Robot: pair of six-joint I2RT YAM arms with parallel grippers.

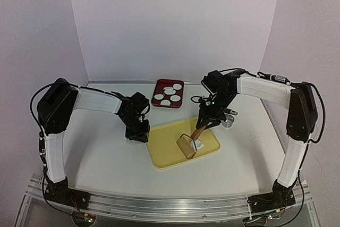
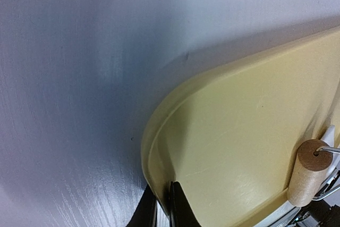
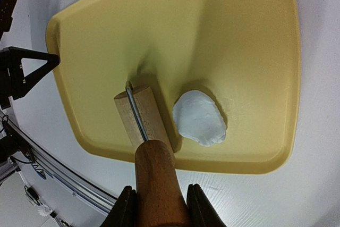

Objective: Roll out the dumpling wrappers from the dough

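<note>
A flattened white patch of dough (image 3: 199, 118) lies on the yellow board (image 3: 186, 35), just right of a wooden roller (image 3: 141, 115). My right gripper (image 3: 159, 206) is shut on the roller's brown handle (image 3: 156, 179), and the drum rests on the board beside the dough (image 1: 198, 144). My left gripper (image 2: 163, 206) is shut on the board's rim (image 2: 154, 168) at its left corner, one finger inside and one outside. From above, the left gripper (image 1: 139, 135) sits at the board's (image 1: 164, 152) left edge. Several round dumpling wrappers (image 1: 166, 97) lie in a red tray (image 1: 158, 90) at the back.
A small metal ring cutter (image 1: 228, 122) stands on the table right of the board, behind the right gripper (image 1: 207, 120). White walls close the back and sides. An aluminium rail runs along the near edge.
</note>
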